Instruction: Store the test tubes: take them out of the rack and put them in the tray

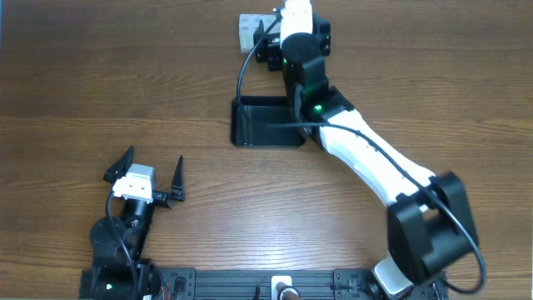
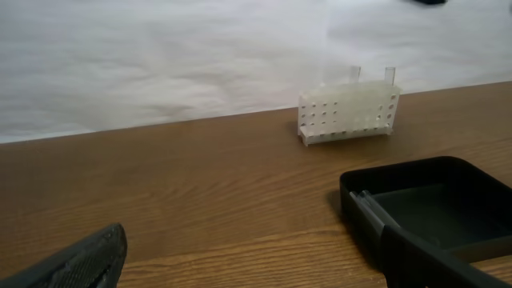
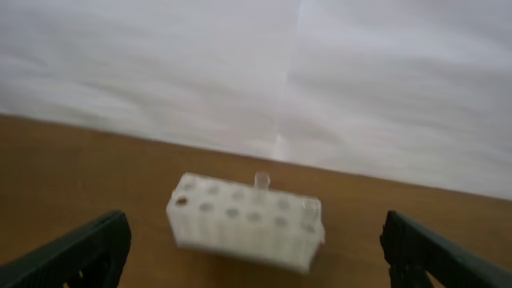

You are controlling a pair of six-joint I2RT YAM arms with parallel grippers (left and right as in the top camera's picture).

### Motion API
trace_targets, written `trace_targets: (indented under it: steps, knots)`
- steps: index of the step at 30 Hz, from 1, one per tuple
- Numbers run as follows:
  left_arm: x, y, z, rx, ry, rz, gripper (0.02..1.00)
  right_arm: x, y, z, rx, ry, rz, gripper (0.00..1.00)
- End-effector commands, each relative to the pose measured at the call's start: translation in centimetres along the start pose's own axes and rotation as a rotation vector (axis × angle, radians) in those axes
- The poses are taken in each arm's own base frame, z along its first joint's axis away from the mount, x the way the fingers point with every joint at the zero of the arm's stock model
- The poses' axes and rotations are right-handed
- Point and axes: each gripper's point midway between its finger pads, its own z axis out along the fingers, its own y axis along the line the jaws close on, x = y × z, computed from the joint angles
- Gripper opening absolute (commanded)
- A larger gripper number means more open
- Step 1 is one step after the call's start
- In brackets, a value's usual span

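While the left gripper [image 1: 154, 157] sits near-left with its jaws spread wide and nothing in them, the black tray [image 1: 237, 125] lies mid-table. Just beyond it is the white rack [image 1: 248, 32] with two test tubes [image 2: 390, 74] standing in it. The right gripper [image 3: 254, 222] hangs over it, jaws wide apart, empty.

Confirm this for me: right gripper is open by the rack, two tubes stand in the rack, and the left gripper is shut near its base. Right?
Not quite. The left gripper is open, not shut: the top view shows its fingers spread wide apart. The rest holds: the right gripper is open by the rack, and two tubes stand in it.
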Motion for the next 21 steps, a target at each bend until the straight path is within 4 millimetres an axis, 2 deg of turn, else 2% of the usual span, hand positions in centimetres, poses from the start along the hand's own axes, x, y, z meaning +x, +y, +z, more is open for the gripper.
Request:
trace_targets:
  steps: [1, 5, 11, 17, 21]
  knots:
    - [0.0, -0.3, 0.0, 0.016, -0.005, 0.015, 1.000, 1.1, 0.6, 2.2, 0.007, -0.033, 0.051, 0.991]
    - [0.1, -0.3, 0.0, 0.017, -0.004, 0.015, 1.000, 1.9, 1.3, 3.8, 0.002, -0.056, 0.080, 0.993]
    - [0.1, -0.3, 0.0, 0.017, -0.004, 0.015, 1.000, 4.7, 0.1, 6.6, 0.146, 0.084, 0.127, 0.991]
    - [0.1, -0.3, 0.0, 0.017, -0.004, 0.015, 1.000, 3.7, 0.4, 8.6, 0.175, 0.090, 0.128, 0.991]
    - [0.1, -0.3, 0.0, 0.017, -0.003, 0.015, 1.000, 3.8, 0.4, 9.8, 0.187, 0.108, 0.151, 0.993]
